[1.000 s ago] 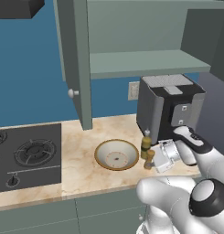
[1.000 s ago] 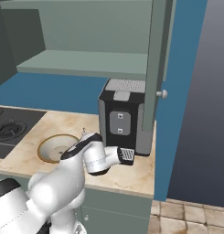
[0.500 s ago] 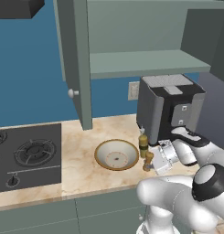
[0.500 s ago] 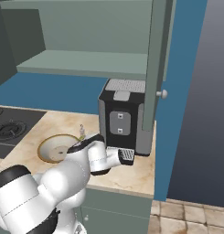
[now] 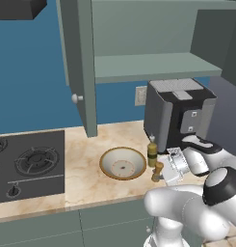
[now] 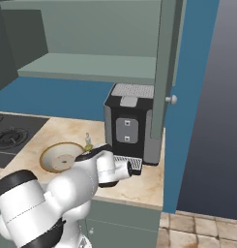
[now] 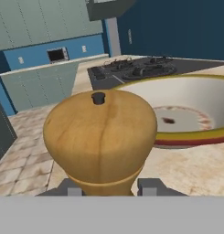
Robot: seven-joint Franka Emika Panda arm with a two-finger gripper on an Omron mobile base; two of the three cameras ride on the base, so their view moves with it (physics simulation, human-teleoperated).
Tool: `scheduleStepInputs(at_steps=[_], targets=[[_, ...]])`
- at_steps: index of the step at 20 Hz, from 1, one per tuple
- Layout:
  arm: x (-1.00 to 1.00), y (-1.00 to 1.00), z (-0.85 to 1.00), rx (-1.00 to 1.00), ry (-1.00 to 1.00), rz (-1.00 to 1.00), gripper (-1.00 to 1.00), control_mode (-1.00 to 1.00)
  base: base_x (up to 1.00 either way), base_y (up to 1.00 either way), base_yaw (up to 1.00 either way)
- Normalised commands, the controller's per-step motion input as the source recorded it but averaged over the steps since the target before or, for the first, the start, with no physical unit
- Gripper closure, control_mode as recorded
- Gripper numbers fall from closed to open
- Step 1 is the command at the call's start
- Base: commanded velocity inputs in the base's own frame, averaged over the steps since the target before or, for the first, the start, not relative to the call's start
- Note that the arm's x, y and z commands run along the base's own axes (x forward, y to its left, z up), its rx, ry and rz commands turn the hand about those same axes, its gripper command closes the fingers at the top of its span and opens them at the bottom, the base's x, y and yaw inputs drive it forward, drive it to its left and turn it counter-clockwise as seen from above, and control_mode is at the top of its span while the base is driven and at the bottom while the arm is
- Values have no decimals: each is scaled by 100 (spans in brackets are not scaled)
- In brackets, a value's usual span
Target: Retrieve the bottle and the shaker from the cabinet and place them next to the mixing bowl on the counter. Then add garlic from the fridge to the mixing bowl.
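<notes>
Two cabinet items now sit by the bowl.
Gripper [image 5: 163, 174] is open around the wooden shaker [image 5: 158, 171], which has come down to the counter [image 5: 90, 181] beside the bottle [image 5: 152, 152] and mixing bowl [image 5: 122, 163]; backing away looks next, then the garlic.

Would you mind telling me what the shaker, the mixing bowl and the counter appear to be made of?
The shaker looks like smooth turned wood: tan, with visible grain. The mixing bowl seems glazed ceramic: a glossy cream inside with a coloured rim. The counter resembles polished beige marble or stone with veining, though it is only rendered.
</notes>
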Motion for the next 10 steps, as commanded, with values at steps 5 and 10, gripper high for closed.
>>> scheduleStepInputs(at_steps=[5,10], targets=[[5,0,-10,0,-1,-6,100,-100,0,0,0],[0,0,-13,0,-4,-12,100,-100,0,0,0]])
